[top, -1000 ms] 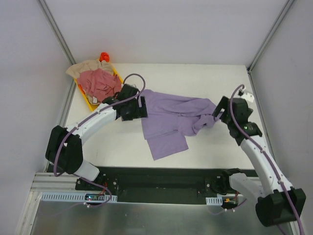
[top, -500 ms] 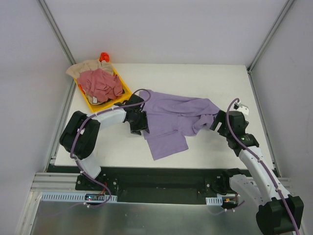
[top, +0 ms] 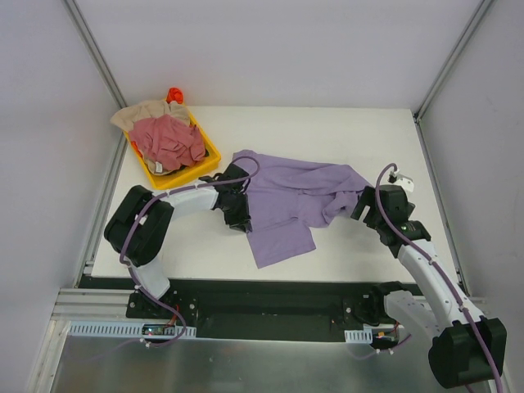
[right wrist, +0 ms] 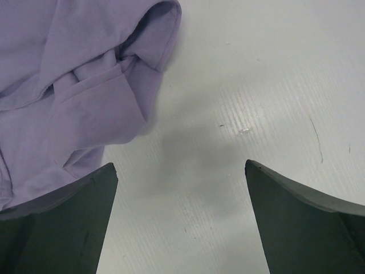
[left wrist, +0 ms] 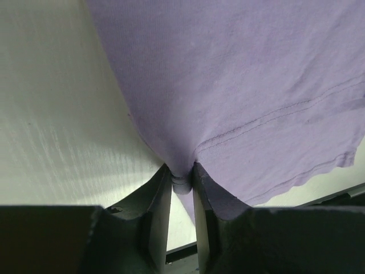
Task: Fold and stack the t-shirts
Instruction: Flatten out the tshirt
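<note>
Both fingers (left wrist: 155, 200) of your left gripper (left wrist: 182, 171) pinch a fold of the lavender shirt (top: 295, 196) at its edge. Your right gripper (right wrist: 179, 165) stands spread wide, the shirt's bunched end just ahead, untouched.

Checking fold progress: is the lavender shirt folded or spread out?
Spread, not folded. The lavender shirt lies loosely flat on the table, bunched at one end; the left end effector pinches its edge.
</note>
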